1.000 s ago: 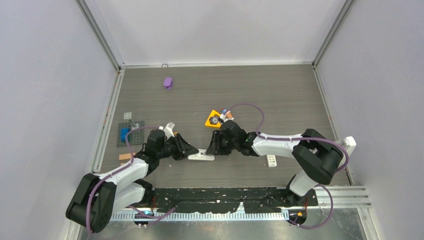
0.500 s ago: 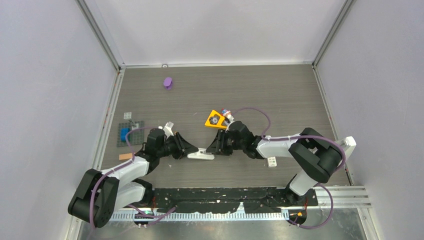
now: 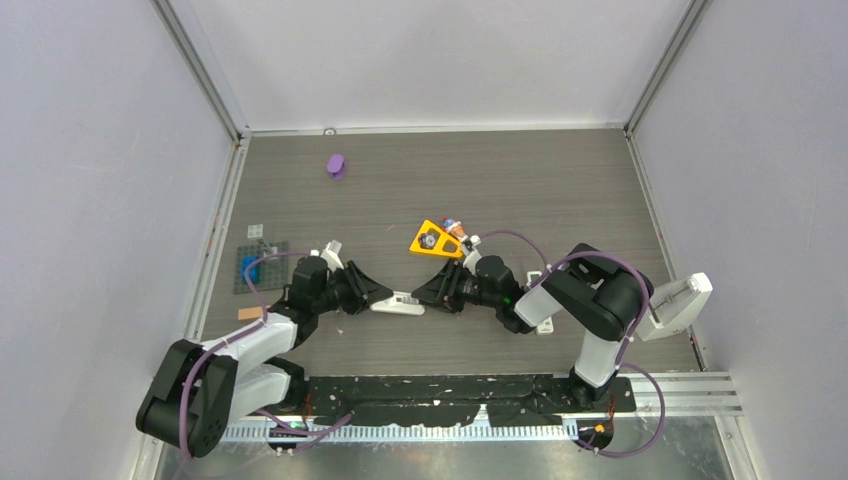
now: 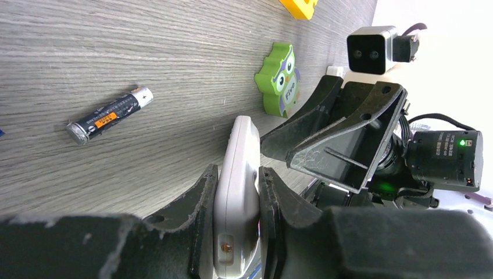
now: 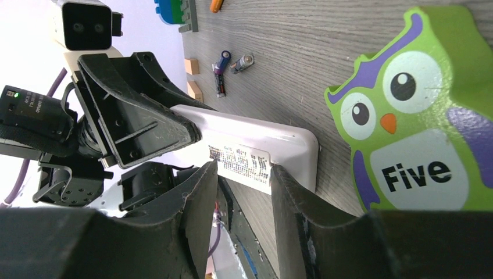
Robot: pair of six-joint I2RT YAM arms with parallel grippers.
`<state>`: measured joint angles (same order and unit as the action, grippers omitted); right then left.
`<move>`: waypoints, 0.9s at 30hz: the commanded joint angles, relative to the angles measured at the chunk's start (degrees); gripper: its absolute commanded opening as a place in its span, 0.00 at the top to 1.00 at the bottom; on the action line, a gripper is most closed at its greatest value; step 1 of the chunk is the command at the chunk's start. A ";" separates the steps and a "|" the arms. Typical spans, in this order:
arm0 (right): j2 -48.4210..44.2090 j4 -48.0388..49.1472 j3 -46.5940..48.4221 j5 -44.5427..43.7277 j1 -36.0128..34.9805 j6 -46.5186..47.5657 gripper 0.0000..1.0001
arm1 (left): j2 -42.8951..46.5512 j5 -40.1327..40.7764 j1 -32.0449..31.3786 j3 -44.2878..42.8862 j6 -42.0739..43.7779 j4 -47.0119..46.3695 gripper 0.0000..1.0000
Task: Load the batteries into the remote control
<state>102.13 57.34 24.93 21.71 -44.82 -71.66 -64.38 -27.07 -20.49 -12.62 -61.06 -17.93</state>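
The left end effector (image 4: 235, 203) is clamped on the white remote (image 4: 237, 174). One finger presses each broad face, and the remote stands on edge between them. Seen from above, the remote (image 3: 398, 302) sits about midway between the left and right edges of the bench (image 3: 560, 190), nearer the near edge than the far one.

The right end effector (image 5: 243, 174) faces the left one from the other side. Its fingers (image 5: 197, 203) are apart and straddle the labelled face at the remote's free end. I cannot tell from these views whether the tips actually touch the remote; it may be only a close approach. Nothing is pinched between them.

None of the batteries is in the remote.
- A dark battery (image 4: 109, 115) with an orange band lies flat on the bench, apart from the remote.
- In the right wrist view, a purple battery (image 5: 221, 72) and a silvery one (image 5: 243, 62) lie close together toward the left edge, just beside two small tan blocks (image 5: 193, 78).
- An orange battery (image 5: 216, 6) lies farther off, by a grey brick plate (image 5: 187, 17).

A green owl block (image 5: 407, 122) marked "Five" lies flat just beside the remote's free end. A yellow block (image 3: 430, 240) sits near the middle of the bench, and a purple object (image 3: 336, 165) near the far left corner.
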 commanded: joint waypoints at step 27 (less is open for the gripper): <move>-28.73 -41.47 8.95 -9.77 1.08 20.55 0.50 | 10.00 19.72 -2.89 -16.29 17.20 39.47 1.00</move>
<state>78.78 32.71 28.93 19.68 -43.99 -62.43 -55.44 -13.08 -23.33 -26.59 -49.82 13.10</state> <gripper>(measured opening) 0.486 0.274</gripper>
